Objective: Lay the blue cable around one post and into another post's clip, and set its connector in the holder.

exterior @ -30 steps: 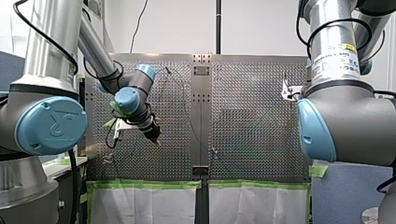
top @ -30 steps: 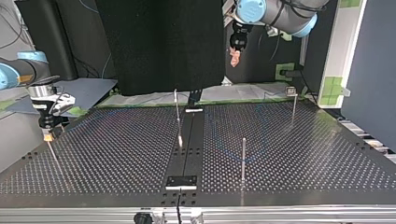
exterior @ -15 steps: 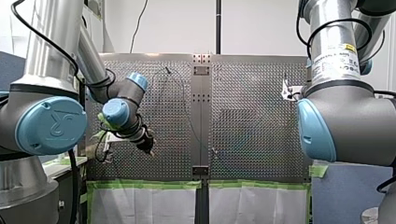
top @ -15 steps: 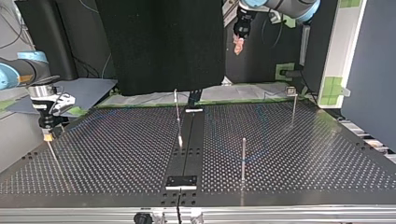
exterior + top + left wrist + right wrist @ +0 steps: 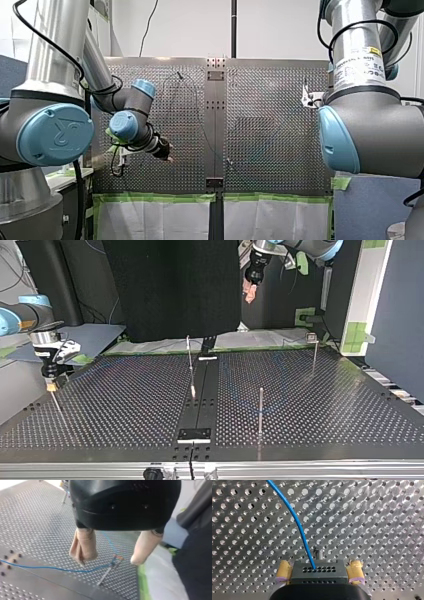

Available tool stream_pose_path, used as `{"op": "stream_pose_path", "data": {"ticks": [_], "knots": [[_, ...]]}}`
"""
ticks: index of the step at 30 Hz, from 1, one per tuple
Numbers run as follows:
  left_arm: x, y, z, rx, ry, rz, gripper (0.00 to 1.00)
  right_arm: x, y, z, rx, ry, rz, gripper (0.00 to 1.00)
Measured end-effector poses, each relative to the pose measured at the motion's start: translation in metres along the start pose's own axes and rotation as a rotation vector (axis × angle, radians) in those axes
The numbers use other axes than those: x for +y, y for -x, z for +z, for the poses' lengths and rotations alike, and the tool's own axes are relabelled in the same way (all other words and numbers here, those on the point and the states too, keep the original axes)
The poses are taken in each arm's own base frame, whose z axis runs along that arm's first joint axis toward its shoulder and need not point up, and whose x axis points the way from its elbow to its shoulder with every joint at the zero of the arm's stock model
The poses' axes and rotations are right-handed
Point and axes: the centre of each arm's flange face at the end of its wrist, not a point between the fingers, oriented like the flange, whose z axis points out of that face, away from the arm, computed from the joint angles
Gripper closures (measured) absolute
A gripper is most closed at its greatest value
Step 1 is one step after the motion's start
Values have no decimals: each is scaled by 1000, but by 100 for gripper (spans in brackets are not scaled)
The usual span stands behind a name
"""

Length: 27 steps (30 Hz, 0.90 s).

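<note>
Blue cable point(image 5: 50, 568) reaches the clip post point(image 5: 107, 572); high above it my left gripper point(image 5: 108, 561) hangs spread, empty. Well apart from that post my right gripper point(image 5: 318, 566) clamps the connector point(image 5: 324, 576); a tug there could drag the cable off.

Silver arms point(image 5: 55, 45) wear light-blue joint caps point(image 5: 54, 134), black cables point(image 5: 350, 27), one white label point(image 5: 359, 62).

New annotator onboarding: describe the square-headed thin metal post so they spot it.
Top view: go to the far edge of the perforated metal table, at the view's right. The thin metal post stands just inside it. Its nearer neighbour post ends bare; this one carries a small square head.
</note>
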Motion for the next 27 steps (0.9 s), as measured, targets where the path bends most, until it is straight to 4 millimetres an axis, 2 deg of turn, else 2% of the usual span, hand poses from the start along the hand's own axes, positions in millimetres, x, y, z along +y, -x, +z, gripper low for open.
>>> {"op": "stream_pose_path", "data": {"ticks": [14, 27], "knots": [[-2, 17, 15, -160, 1, 9, 0, 0, 0, 0, 0, 0, 0, 0], [1, 25, 19, -278, 41, 68, 0, 0, 0, 0, 0, 0, 0, 0]]}}
